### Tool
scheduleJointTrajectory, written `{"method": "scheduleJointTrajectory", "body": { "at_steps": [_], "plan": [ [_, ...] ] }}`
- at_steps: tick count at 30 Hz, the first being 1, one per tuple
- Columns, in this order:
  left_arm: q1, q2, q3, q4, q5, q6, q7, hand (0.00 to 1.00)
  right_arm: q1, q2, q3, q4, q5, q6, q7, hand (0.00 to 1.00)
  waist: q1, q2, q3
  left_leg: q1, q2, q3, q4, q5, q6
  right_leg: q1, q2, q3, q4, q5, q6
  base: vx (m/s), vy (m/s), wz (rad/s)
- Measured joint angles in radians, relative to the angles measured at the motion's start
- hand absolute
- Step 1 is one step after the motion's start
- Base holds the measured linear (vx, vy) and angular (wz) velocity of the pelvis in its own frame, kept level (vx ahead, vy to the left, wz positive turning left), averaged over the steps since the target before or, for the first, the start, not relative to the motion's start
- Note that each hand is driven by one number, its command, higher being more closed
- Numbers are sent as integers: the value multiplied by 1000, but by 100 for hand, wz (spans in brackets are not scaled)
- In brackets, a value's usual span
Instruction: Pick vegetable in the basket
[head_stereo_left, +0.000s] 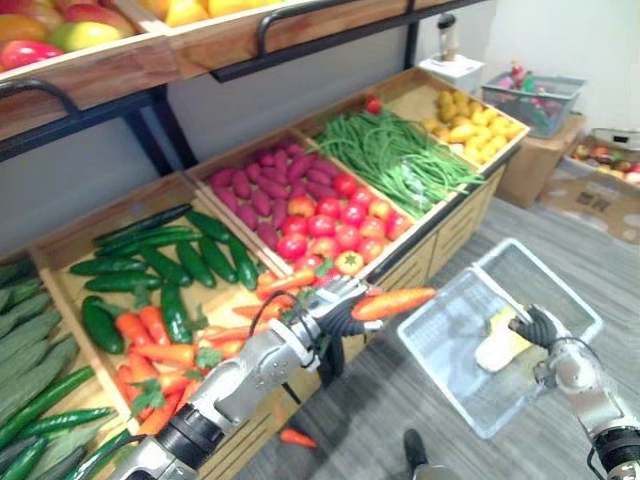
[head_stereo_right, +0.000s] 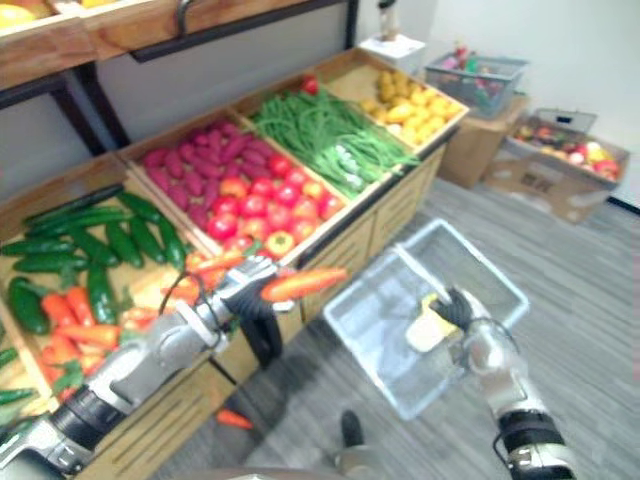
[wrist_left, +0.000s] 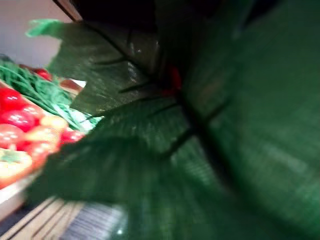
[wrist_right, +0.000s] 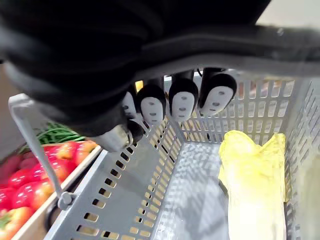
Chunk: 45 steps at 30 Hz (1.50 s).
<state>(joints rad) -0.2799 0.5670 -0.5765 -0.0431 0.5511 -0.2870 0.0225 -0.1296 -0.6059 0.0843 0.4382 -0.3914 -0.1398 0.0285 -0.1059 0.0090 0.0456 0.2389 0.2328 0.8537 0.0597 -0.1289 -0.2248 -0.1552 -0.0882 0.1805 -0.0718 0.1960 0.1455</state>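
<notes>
holding a carrot (head_stereo_left: 395, 301) level at centre frame, your left hand (head_stereo_left: 335, 312) has its fingers curled round the green-topped end, and the tip points at the grey plastic basket (head_stereo_left: 440, 345) at lower right. your right hand (head_stereo_left: 535, 327) grips that basket's handle, fingers hooked over it. a pale yellow leafy vegetable (wrist_right: 252, 170) lies inside. a second carrot (head_stereo_left: 297, 437) lies on the floor (head_stereo_left: 380, 420) below.

A greengrocer's shop: a sloped wooden stand (head_stereo_left: 450, 225) split into bins, with cucumbers (head_stereo_left: 165, 262) at nine o'clock, tomatoes (head_stereo_left: 335, 225) centre and green beans (head_stereo_left: 395, 155) at one. An upper shelf (head_stereo_left: 110, 70) sits at ten (fruit on it), and a produce carton (head_stereo_left: 590, 195) at three.
</notes>
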Motion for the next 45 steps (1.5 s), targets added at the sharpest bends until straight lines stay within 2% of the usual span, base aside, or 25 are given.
{"method": "scheduleJointTrajectory", "body": {
  "at_steps": [4, 8, 13, 15, 19, 30, 31, 37, 45],
  "plan": [
    [-50, -36, -79, 19, 0, -15, -10, 100, 5, -5, 65, -112, 9, -46, 28, 100, 0, 6, -3, 15, 35, 75, 73, -42, -17, -14, 35, 58, 11, 2, -2, -60, -24, -50],
    [-98, -88, -140, 29, 0, -24, -29, 100, 8, -7, 108, -159, 33, -49, 51, 100, 0, 10, -4, 16, 50, 122, 111, -62, -23, -33, 52, 92, 24, 2, -2, -74, -25, -28],
    [-128, -174, -209, 165, 2, -31, -45, 100, 30, -29, 127, -230, 81, -46, 92, 100, -3, 19, -3, 26, 72, 167, 155, -82, -34, -43, 72, 121, 34, 2, -1, -73, -37, -21],
    [-128, -192, -213, 198, 7, -29, -49, 100, 35, -42, 127, -260, 98, -46, 94, 100, -3, 19, -3, 24, 72, 179, 157, -83, -35, -54, 75, 132, 39, 2, -1, -55, -42, -16],
    [-135, -254, -213, 329, 55, -9, -50, 100, 40, -44, 132, -298, 126, -46, 115, 100, -27, 21, -3, 24, 75, 181, 157, -85, -34, -54, 75, 131, 36, 1, -2, -60, -45, -3],
    [-159, -353, -206, 597, 152, 37, -47, 100, 42, -45, 162, -300, 127, -45, 130, 100, -31, 21, -2, 22, 55, 167, 131, -80, -28, -50, 57, 119, 19, 6, 2, -45, -26, 4],
    [-164, -368, -201, 626, 166, 42, -45, 0, 42, -44, 167, -296, 127, -45, 131, 100, -32, 22, -1, 19, 46, 155, 121, -78, -25, -50, 50, 117, 16, 8, 5, -50, -12, 12],
    [-191, -408, -173, 739, 207, 72, -31, 0, 31, -36, 170, -234, 129, -44, 133, 100, -36, 17, 3, 9, 0, 125, 83, -69, -13, -50, 16, 110, -4, 16, 17, -57, -8, 9],
    [-197, -440, -128, 785, 220, 97, -32, 0, 16, -3, 160, -214, 129, -38, 134, 100, -61, 0, 30, 0, -17, 98, 73, -69, -12, -48, 0, 104, -15, 20, 24, -58, -36, 4]
  ]
}}
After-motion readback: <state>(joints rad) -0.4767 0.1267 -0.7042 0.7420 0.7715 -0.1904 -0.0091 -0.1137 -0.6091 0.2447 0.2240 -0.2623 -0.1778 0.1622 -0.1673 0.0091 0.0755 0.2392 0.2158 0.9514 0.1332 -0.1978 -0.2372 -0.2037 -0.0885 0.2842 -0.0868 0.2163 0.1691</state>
